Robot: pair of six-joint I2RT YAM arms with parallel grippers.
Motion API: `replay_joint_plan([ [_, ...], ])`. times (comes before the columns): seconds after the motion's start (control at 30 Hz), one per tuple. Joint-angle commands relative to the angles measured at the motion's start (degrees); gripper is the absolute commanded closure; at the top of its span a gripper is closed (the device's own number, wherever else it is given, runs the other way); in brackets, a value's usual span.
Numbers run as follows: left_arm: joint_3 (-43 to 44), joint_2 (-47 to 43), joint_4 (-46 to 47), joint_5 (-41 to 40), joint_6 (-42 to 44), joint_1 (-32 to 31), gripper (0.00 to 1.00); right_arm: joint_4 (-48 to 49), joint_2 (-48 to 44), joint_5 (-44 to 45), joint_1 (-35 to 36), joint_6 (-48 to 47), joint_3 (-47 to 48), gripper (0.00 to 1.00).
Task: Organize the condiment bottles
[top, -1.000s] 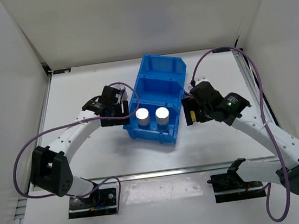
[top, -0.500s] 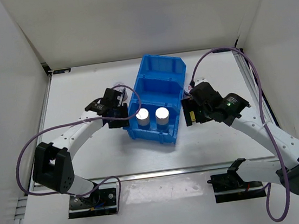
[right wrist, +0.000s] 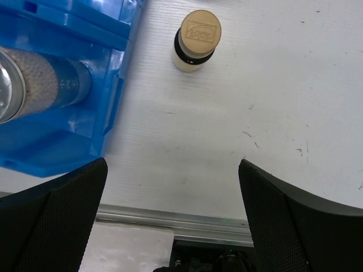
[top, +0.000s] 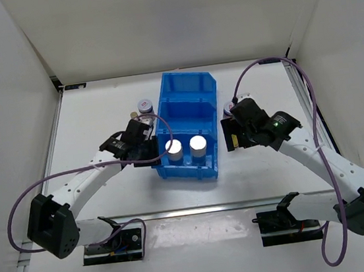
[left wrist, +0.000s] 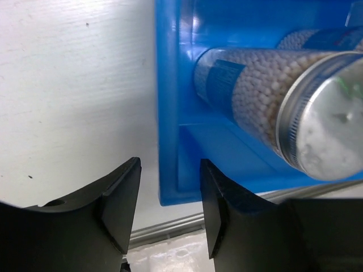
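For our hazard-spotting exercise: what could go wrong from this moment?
The left end effector straddles a wall of the blue bin: pulling it could topple the silver-capped bottles inside. The jar beside that arm could get knocked. The open right end effector may clip the bin reaching the tan-capped bottle.

Evenly lit white table [top: 98, 103] enclosed by plain white walls [top: 167, 18], a metal rail [top: 198, 210] along its near edge

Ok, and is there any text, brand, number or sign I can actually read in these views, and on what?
Nothing is legible.
Tan cap of the bottle standing beside the blue bin: embossed logo, too blurred to read.
Blue label on the silver-capped white bottle: pale print, too small and blurred.
Jar lid left of the bin: markings too small.
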Motion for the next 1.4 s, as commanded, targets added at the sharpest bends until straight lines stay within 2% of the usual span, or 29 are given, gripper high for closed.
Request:
replay_joint_plan([
  [0.0,-0.31,-2.45,-2.52,1.59,-2.30,-2.87,0.43,1.03,1.78,1.57,-1.62,-0.29,-0.19,0.01],
  [0.17,-0.84,-2.98,-3.65,1.59,-4.67,-6.49,0.42,2.69,6.09,0.08,-6.54,-3.45,1.91,0.01],
  [0.27,-1.46,-3.51,-4.27,-0.69,-5.90,-8.77,0.40,4.45,9.51,-2.64,-8.65,-4.68,3.41,0.07],
  [0.43,-1.98,-4.56,-5.94,-2.53,-5.91,-9.30,0.36,7.00,12.24,-5.99,-9.80,-6.27,5.17,0.10],
  [0.57,-0.32,-4.56,-7.17,-3.68,-5.91,-9.30,0.19,7.62,14.62,-8.19,-9.80,-6.88,7.54,0.13],
  [0.63,0.30,-4.56,-7.18,-3.68,-5.38,-9.30,0.04,8.15,16.37,-8.71,-9.80,-7.40,8.33,0.14],
  [0.67,0.91,-4.56,-7.70,-3.68,-5.38,-9.30,0.00,8.15,17.42,-8.71,-9.80,-7.41,8.94,0.14],
  [0.87,3.90,-6.92,-8.85,-4.30,-4.33,-9.30,0.00,8.24,22.53,-6.96,-9.80,-7.94,12.02,0.14],
  [1.0,7.76,-9.13,-10.69,-5.53,-2.93,-9.30,0.00,8.24,24.46,-6.43,-9.80,-7.94,13.08,0.25],
  [1.13,14.26,-10.97,-13.41,-8.77,0.76,-9.30,0.00,6.83,25.08,-4.85,-9.80,-7.32,13.61,0.26],
  [1.27,21.37,-12.38,-13.42,-12.90,5.34,-8.08,0.00,6.30,25.08,-3.26,-9.80,-6.62,13.61,0.35],
  [1.37,23.93,-11.60,-13.42,-15.28,8.76,-4.48,0.00,5.78,25.08,-2.74,-9.80,-6.09,13.61,0.46],
])
